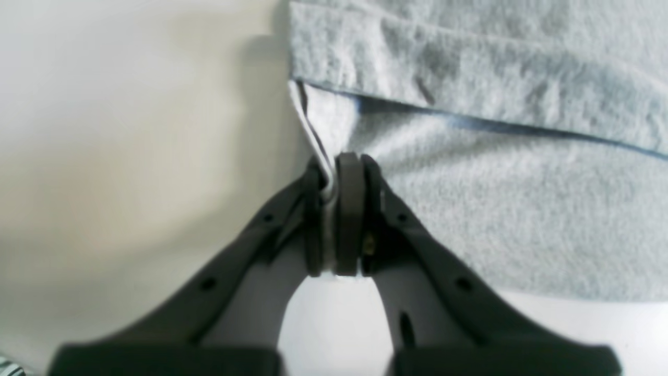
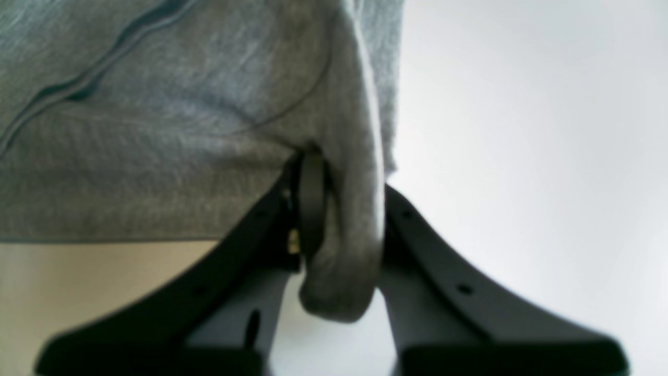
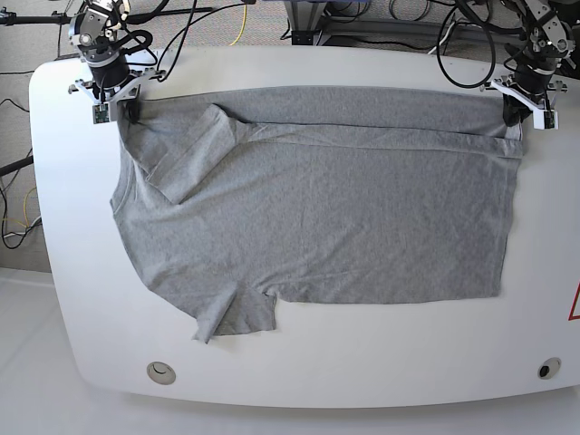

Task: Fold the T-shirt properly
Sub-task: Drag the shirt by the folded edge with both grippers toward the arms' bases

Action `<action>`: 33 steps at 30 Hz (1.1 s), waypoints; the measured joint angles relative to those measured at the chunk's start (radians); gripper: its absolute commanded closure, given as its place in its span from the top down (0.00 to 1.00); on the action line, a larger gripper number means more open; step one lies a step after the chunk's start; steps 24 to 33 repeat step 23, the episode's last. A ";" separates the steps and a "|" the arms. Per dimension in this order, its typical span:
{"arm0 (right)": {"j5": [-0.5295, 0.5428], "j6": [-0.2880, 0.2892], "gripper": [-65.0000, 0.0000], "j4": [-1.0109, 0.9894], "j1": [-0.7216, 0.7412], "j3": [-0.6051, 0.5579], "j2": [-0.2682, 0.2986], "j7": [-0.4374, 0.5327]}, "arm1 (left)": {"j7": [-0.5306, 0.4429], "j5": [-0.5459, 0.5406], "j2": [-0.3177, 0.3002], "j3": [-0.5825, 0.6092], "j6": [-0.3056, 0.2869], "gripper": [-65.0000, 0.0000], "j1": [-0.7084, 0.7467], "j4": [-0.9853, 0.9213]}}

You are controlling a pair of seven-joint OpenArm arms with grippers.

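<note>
The T-shirt (image 3: 326, 217) lies spread across the white table (image 3: 362, 362), neck toward the base view's left and hem toward its right. Its far long edge is already doubled over in a narrow band, one sleeve lies folded onto the chest, and the other sleeve (image 3: 231, 313) sticks out flat at the near side.

The right end effector (image 3: 118, 107) pinches the far shoulder corner; the left end effector (image 3: 524, 113) pinches the far hem corner. Both are closed on cloth.

The step in hand looks like the first lengthwise fold. The next move probably calls for both arms to lift together and carry the far edge toward the near side, keeping the cloth taut between them so it does not sag or twist.

The wrist views show what the base view cannot: the left end effector (image 1: 334, 214) clamps only a thin layer of fabric (image 1: 496, 209), while the right end effector (image 2: 342, 230) holds a thick rolled bunch (image 2: 156, 130). Only the base view shows the whole layout.
</note>
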 measured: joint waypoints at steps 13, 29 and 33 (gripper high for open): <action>0.004 0.018 0.08 0.003 -0.029 0.001 0.008 0.019 | -0.040 0.077 0.043 -0.051 -0.007 0.01 -0.005 -0.001; 0.004 0.018 0.08 0.002 -0.030 0.001 0.008 0.019 | -0.040 0.083 0.043 -0.050 -0.007 0.01 -0.006 -0.001; 0.004 0.018 0.08 0.002 -0.030 0.001 0.008 0.019 | -0.040 0.083 0.043 -0.050 -0.007 0.01 -0.006 -0.001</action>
